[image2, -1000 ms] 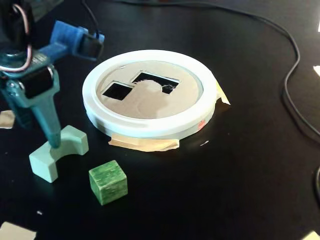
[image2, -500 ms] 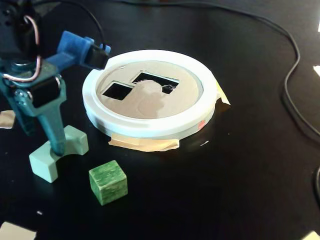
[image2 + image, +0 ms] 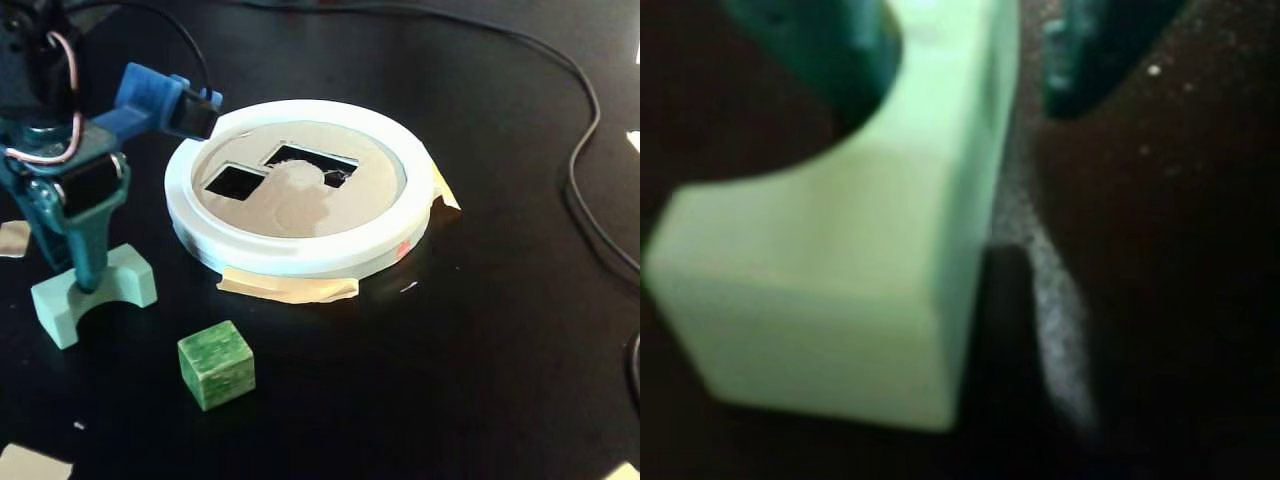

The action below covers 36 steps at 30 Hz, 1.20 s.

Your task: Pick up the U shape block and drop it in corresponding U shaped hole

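The U shape block [image 3: 840, 300] is pale mint green and lies on the black table, notch facing up-left in the wrist view. In the fixed view the block [image 3: 125, 285] sits at the left, notch down. My gripper [image 3: 965, 105] straddles the middle bridge of the block. One dark teal finger [image 3: 830, 50] sits in the notch. The other finger [image 3: 1085, 55] stands just off the block's outer side with a thin gap. In the fixed view the gripper [image 3: 88, 275] reaches straight down onto the block. The U shaped hole [image 3: 300, 158] is in the tan disc, right of the arm.
A white ring [image 3: 300, 255] frames the tan disc, which also has a smaller square cutout [image 3: 233, 180]. A darker green cube [image 3: 216, 364] lies in front of the ring. A black cable [image 3: 590, 200] runs along the right. Tape scraps [image 3: 30, 465] lie at the table's edges.
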Each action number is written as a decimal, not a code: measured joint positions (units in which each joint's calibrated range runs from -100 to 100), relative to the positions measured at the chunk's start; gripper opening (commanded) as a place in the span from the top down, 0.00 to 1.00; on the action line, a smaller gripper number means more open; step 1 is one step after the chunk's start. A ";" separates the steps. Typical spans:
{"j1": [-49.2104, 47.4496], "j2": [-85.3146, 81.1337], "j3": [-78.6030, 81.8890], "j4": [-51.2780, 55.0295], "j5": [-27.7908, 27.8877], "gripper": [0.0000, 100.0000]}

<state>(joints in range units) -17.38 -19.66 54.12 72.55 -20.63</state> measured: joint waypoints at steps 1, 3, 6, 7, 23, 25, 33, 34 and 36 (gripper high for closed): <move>0.00 0.09 0.00 0.00 0.00 0.81; 0.00 0.09 0.00 0.00 0.00 0.81; 0.00 0.09 0.00 0.00 0.00 0.82; 0.00 0.27 0.00 0.00 0.00 0.82; -0.10 0.36 0.00 0.00 -0.05 0.99; -0.10 0.36 0.00 0.00 -0.20 0.99; -0.10 -8.83 0.00 3.20 -6.40 0.99; -0.10 -13.91 0.00 6.21 -8.16 0.99; -0.20 -19.17 -0.59 9.99 -10.06 0.99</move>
<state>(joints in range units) -17.58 -38.83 53.54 82.54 -30.70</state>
